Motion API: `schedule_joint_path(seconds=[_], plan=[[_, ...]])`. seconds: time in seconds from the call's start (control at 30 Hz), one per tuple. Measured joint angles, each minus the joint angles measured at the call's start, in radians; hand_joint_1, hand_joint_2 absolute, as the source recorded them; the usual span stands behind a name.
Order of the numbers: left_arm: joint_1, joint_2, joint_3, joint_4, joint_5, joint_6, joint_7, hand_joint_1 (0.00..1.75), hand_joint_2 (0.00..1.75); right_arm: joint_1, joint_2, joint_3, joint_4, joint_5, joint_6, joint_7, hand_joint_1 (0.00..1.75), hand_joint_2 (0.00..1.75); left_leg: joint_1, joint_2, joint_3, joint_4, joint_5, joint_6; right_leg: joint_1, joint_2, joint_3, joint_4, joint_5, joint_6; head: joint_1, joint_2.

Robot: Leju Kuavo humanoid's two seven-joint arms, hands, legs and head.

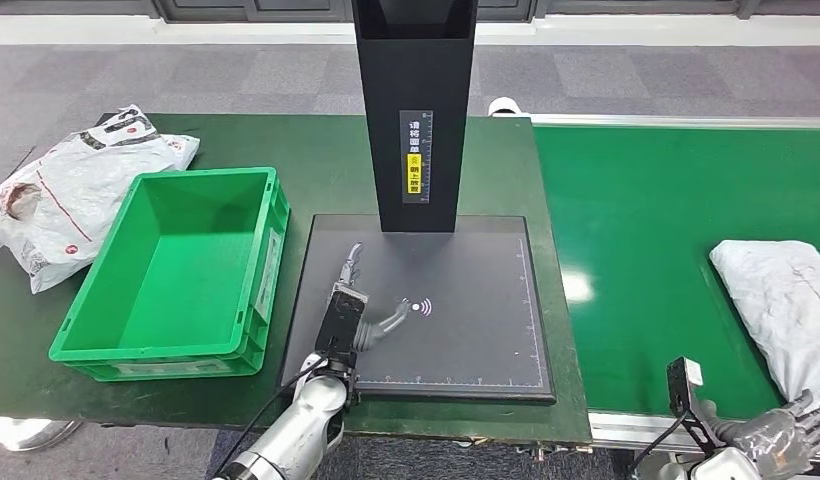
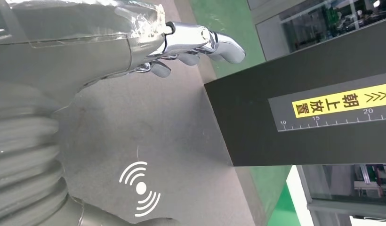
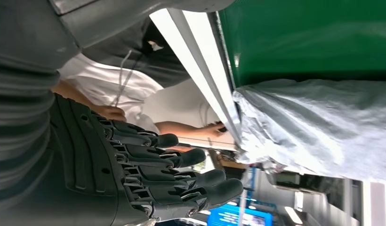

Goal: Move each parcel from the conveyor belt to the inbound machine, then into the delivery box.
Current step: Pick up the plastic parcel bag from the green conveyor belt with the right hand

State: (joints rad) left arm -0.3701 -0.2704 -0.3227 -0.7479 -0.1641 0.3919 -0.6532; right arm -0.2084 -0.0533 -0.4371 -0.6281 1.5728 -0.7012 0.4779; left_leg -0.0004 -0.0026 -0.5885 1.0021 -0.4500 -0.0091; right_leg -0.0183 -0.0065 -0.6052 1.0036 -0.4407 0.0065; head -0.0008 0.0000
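A grey plastic parcel [image 1: 776, 300] lies on the green conveyor belt [image 1: 646, 220] at the right; the right wrist view shows its crinkled wrap [image 3: 318, 127] close up. My right hand [image 1: 783, 436] hovers open at the parcel's near end, its dark fingers [image 3: 181, 179] stretched out beside the wrap and holding nothing. My left hand [image 1: 364, 300] is over the inbound machine's dark plate [image 1: 466, 330], open and empty, with silver fingers [image 2: 200, 42] pointing towards the black post [image 1: 414, 110]. The green delivery box [image 1: 176, 270] stands empty left of the plate.
Two white parcels [image 1: 66, 190] lie on the table left of the box. The black post [image 2: 299, 117] rises from the plate's far edge. A person in a white shirt [image 3: 177, 108] is beyond the conveyor's metal rail [image 3: 200, 61].
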Motion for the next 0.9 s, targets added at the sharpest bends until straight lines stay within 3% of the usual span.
schedule_joint_path(seconds=[0.37, 0.9], plan=[[0.015, 0.010, 0.002, -0.039, -0.029, 0.022, 0.015, 0.00, 1.75, -0.040, -0.057, 0.054, 0.069, 0.001, 0.002, 0.061, 0.00, 1.75, 0.000, 0.000, 0.000, 0.000, 0.000, 0.000, 0.000, 0.000, 0.000, 0.000, 0.000, 0.000, 0.000, 0.000], [0.035, 0.029, 0.018, -0.072, -0.033, 0.026, 0.014, 0.00, 1.75, -0.090, -0.087, 0.075, 0.136, 0.001, 0.007, 0.037, 0.00, 1.75, 0.000, 0.000, 0.000, 0.000, 0.000, 0.000, 0.000, 0.000, 0.000, 0.000, 0.000, 0.000, 0.000, 0.000]])
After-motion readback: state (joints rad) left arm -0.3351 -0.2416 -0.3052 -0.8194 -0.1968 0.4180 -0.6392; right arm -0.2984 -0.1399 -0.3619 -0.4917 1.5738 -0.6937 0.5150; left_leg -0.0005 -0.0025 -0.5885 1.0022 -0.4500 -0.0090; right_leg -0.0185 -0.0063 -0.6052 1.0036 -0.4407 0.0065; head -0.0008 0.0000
